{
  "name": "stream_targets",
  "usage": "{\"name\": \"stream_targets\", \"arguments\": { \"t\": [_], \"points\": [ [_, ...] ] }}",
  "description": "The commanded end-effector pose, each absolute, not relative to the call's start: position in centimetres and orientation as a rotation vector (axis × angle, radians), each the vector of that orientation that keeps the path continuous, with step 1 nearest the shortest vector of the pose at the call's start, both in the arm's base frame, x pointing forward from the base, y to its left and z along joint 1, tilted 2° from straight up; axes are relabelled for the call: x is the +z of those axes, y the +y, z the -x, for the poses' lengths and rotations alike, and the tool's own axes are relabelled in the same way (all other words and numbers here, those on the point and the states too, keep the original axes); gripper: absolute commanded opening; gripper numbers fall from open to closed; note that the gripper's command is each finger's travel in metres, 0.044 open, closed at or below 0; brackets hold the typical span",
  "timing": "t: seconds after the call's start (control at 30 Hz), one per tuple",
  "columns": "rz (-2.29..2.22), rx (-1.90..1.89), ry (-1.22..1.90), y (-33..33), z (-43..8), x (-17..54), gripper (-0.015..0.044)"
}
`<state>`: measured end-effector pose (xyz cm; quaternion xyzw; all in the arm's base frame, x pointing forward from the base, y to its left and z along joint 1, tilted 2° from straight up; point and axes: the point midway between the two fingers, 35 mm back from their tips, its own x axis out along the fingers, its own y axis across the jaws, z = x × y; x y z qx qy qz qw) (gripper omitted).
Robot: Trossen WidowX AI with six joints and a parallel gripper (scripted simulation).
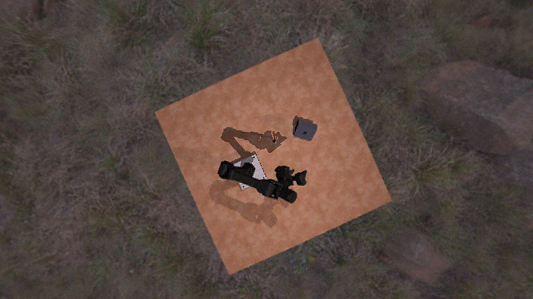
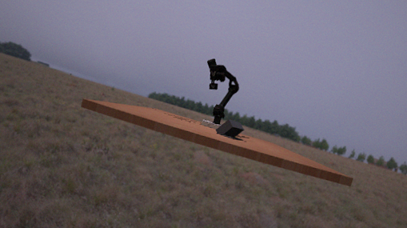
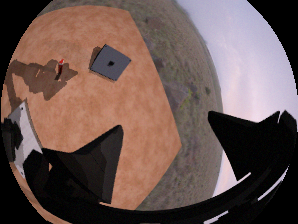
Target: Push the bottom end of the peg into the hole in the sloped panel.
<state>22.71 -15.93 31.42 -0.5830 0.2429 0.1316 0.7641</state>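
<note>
In the top view, the hand is open and holds nothing, right of the frame's centre, well apart from the peg. The red-topped peg stands on the table, upper left in the wrist view, amid the arm's shadow. The sloped block sits near it, its face showing one dark hole.

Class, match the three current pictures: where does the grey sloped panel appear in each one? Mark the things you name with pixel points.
Top: the sloped panel (image 1: 310, 126) (image 2: 231, 128) (image 3: 102, 64) is right of centre and a little above the middle.
Exterior: it is just right of centre, slightly below the middle, in front of the arm's foot.
Wrist: it is in the upper left, its dark hole showing.
Shared landmark: the orange-brown table top (image 1: 344, 178) (image 2: 170, 123) (image 3: 145, 125).
</note>
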Motion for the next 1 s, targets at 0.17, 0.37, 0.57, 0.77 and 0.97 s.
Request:
{"name": "stream_targets", "arguments": {
  "t": [0.17,0.37,0.57,0.77,0.97],
  "points": [
    [1.132,0.361,0.573,-14.8,-24.5,29.1,0.0440],
    [1.054,0.403,0.607,-13.8,-25.5,27.8,0.0440],
    [0.982,0.449,0.647,-12.7,-26.5,26.4,0.0440],
    [0.915,0.492,0.694,-11.4,-27.3,24.9,0.0440],
    [0.855,0.533,0.746,-10.1,-28.1,23.5,0.0440]
  ]
}}
